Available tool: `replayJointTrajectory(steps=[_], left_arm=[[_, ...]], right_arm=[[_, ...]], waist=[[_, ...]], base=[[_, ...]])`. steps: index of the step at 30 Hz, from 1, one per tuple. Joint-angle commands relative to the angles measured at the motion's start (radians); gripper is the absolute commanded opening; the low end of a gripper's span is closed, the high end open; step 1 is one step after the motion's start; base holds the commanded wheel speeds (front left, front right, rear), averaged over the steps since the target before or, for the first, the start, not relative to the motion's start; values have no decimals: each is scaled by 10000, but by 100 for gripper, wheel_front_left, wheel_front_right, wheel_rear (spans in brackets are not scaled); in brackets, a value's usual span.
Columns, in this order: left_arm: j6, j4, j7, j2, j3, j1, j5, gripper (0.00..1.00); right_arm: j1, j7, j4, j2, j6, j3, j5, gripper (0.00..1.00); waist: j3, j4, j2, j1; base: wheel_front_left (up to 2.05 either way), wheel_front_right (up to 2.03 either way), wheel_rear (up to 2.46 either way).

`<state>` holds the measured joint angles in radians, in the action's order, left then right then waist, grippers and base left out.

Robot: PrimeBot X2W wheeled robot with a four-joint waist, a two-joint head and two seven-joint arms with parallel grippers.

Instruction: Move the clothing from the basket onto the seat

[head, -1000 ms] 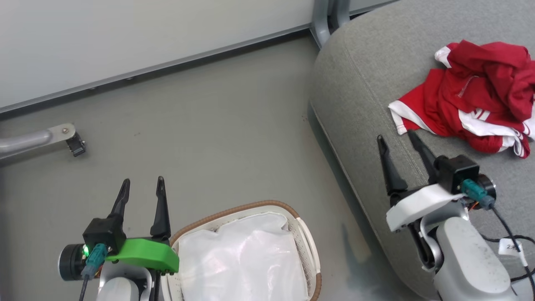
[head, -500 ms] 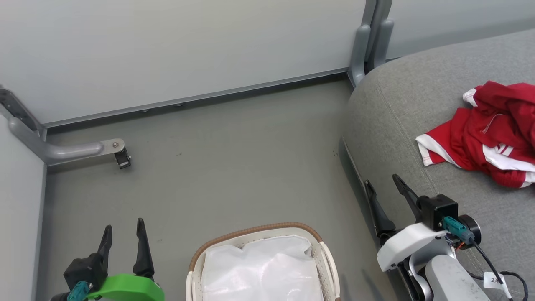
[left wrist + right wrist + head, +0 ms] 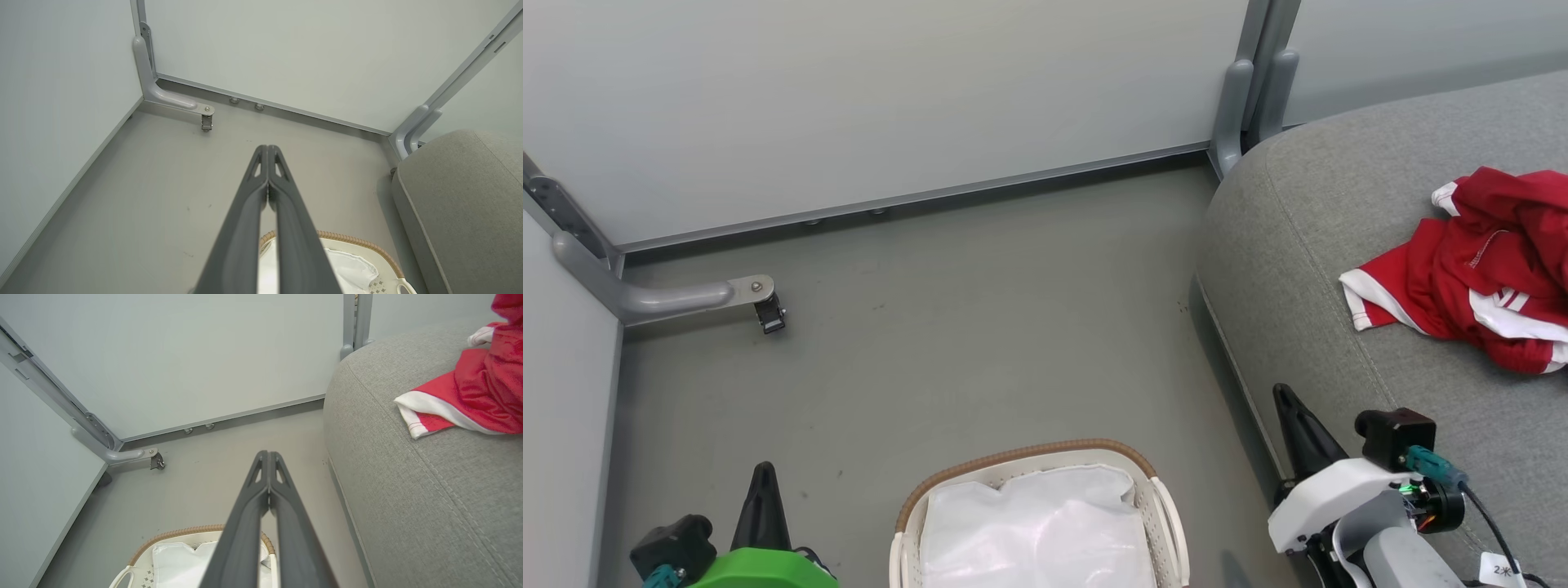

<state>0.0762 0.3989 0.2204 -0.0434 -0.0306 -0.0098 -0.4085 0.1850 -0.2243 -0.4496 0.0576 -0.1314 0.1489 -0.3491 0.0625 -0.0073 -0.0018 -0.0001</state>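
The red clothing (image 3: 1486,269) with white trim lies crumpled on the grey seat (image 3: 1307,261) at the right; its hem (image 3: 441,412) shows in the right wrist view too. The white basket (image 3: 1029,465) with a brown rim sits on the floor at bottom centre, holding just its white liner (image 3: 1037,531). My left gripper (image 3: 763,478) is shut and empty at the lower left, left of the basket. My right gripper (image 3: 1286,400) is shut and empty beside the seat's front edge. Both wrist views show the fingers (image 3: 267,163) pressed together (image 3: 267,469).
Pale partition walls stand behind and to the left. A grey metal foot with a small castor (image 3: 768,314) juts onto the floor at left. A grey post (image 3: 1250,90) stands by the seat's back corner. Grey floor lies open between basket and wall.
Both grippers have closed from open. Both arms have drawn back toward the bottom edge. The camera has tilted up, showing more wall.
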Motion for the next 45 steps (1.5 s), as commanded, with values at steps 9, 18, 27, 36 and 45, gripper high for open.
replayJointTrajectory(steps=[9,18,27,36,45], left_arm=[[115,-381,-436,-40,-127,-279,-1773,0],[173,-534,-796,-47,-214,-394,-3072,0],[225,-674,-1140,-54,-297,-487,-4278,0],[281,-803,-1488,-61,-387,-601,-5472,0],[318,-917,-1763,-67,-462,-682,-6449,0]], right_arm=[[-13,468,453,20,2,-411,-1852,0],[-108,836,659,10,3,-693,-3215,0],[-197,1182,848,1,4,-958,-4483,0],[-263,1524,1036,-9,4,-1223,-5738,0],[-344,1799,1186,-17,5,-1435,-6755,0]], waist=[[-49,6,3,1],[-95,11,4,1],[-142,17,5,1],[-194,23,7,1],[-239,29,8,1]], base=[[0,0,0],[0,0,0],[0,0,0],[0,0,0],[0,0,0]])
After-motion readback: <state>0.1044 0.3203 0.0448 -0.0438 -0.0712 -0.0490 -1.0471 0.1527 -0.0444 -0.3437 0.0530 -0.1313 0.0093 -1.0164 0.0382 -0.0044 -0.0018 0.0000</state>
